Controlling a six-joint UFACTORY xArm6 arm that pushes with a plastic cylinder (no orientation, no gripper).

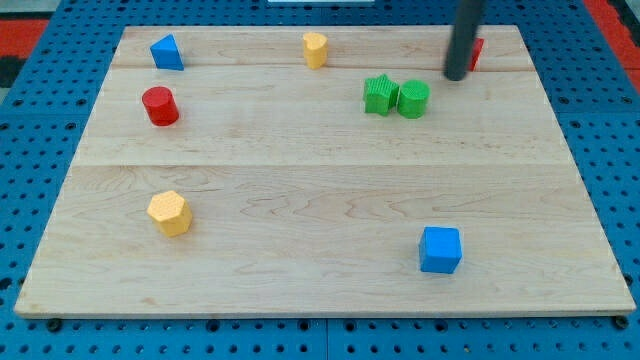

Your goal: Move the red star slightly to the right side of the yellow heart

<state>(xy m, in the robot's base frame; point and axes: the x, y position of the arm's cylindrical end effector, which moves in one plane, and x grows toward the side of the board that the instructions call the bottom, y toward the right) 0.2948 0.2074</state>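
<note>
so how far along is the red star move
Nothing looks done yet. The red star sits near the view's top right, mostly hidden behind my rod, far from the yellow heart at the top middle. In hand: my tip is right beside the star, on its near side; contact can't be judged. Left: bringing the star leftwards to just right of the heart.
</note>
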